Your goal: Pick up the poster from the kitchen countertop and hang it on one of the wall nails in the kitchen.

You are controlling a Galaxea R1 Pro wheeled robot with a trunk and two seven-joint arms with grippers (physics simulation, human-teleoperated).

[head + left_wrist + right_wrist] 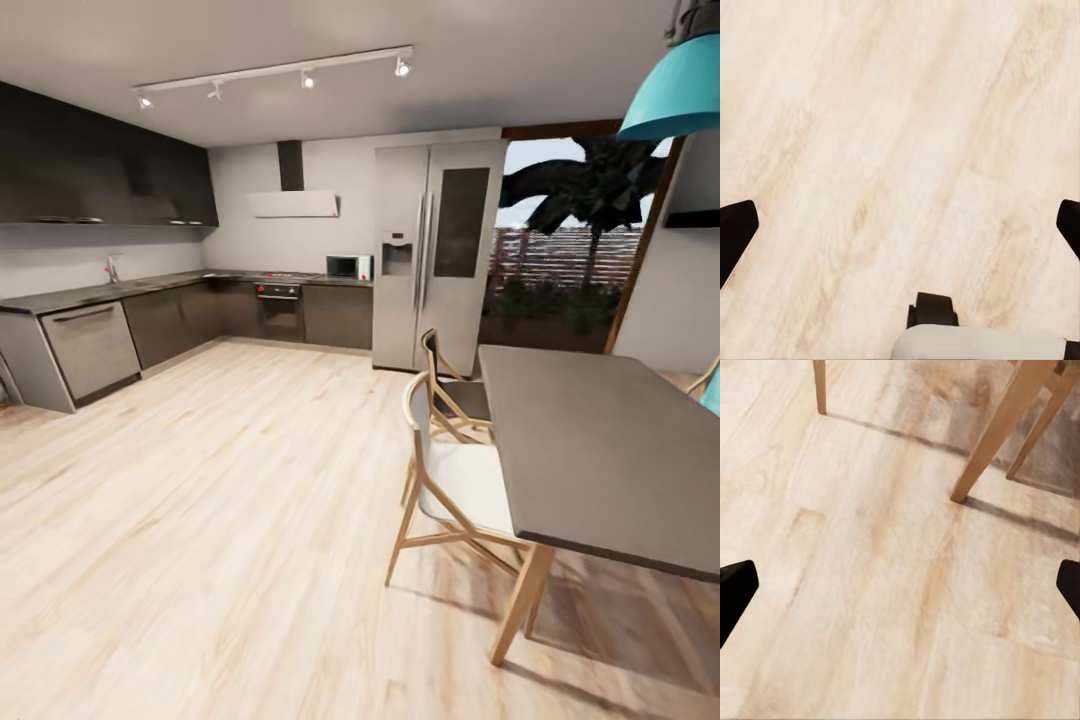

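Note:
The kitchen countertop (150, 287) runs in an L along the far left and back walls, over dark cabinet fronts. The poster is out of view from here. In the left wrist view my left gripper (900, 225) points down at bare wooden floor, its dark fingertips (735, 229) wide apart at the frame's sides, open and holding nothing. In the right wrist view my right gripper (900, 589) is open the same way above the floor, with its fingertips (735, 585) far apart.
A dark grey dining table (610, 450) with wooden legs stands at the right, with two chairs (450, 480) at its near side. A steel fridge (435, 250), an oven (280, 310) and a microwave (348, 266) line the back wall. Light wooden floor (220, 520) stretches between. A wheel of my base (934, 309) shows.

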